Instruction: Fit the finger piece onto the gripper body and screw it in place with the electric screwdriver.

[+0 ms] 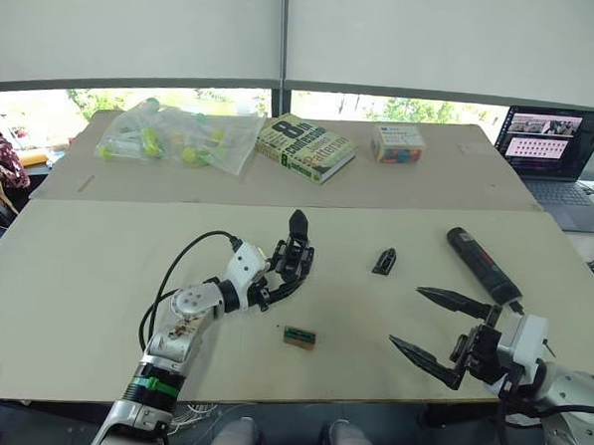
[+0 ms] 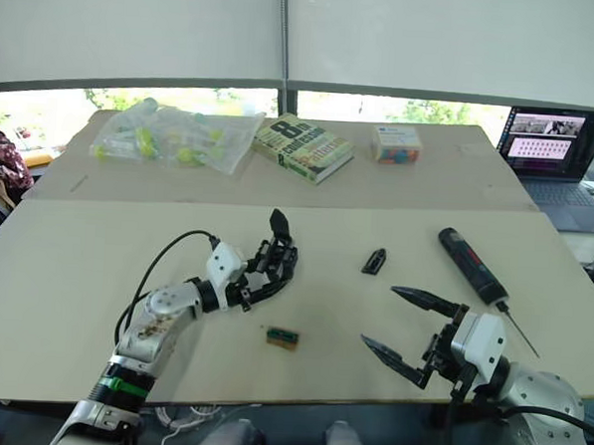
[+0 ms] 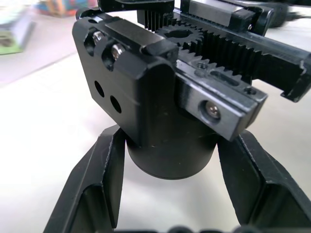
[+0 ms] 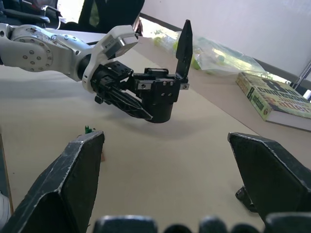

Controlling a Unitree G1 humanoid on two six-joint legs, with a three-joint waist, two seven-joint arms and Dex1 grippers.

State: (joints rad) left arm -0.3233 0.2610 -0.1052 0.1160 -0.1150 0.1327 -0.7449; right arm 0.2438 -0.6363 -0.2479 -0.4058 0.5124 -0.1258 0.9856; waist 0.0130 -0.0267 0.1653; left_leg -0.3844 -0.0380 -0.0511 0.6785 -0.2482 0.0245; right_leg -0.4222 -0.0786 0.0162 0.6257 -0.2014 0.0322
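Barely started by the look of it; left gripper clamped on the gripper body, propping it on the worktop; right gripper spread wide, empty; finger piece loose mid-worktop, electric screwdriver untouched beside it; fitting and screwing all left; bare screw holes and rack teeth up close from the left wrist.

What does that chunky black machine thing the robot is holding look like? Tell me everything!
The chunky black gripper body looks like dark metal or plastic: a rounded base, a blocky top with small silver screws and holes, and toothed bars meeting a little gear. One pointed black finger sticks straight up. The left gripper clamps its base between both fingers, on or just above the pale table.
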